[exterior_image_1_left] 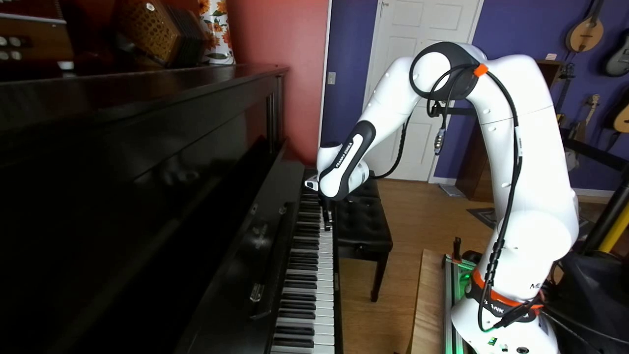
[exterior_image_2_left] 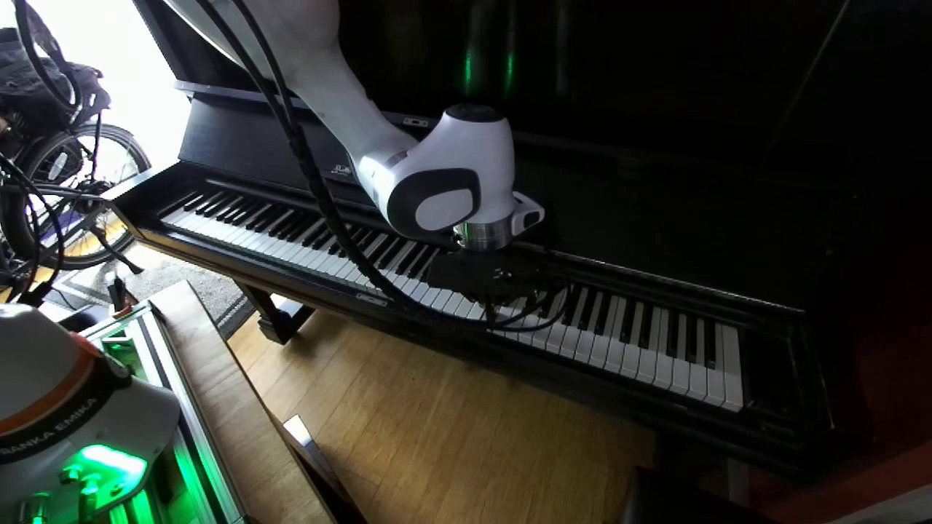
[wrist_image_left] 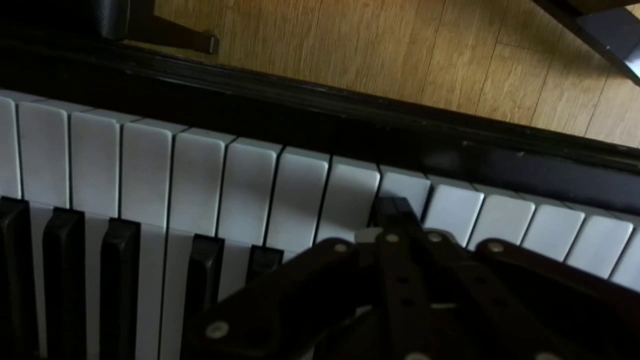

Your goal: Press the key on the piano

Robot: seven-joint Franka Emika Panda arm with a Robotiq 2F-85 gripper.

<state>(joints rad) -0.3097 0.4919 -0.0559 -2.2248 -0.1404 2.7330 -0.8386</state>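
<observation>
In exterior view, piano [exterior_image_2_left: 611, 225] slants lengthwise down rightward.

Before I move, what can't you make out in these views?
Wrist view: the rear of the white key, hidden by the gripper.
In an exterior view: whether they touch, obscured by shadow and the black cable.
In an exterior view: faint lettering on the piano, too small to read.
</observation>
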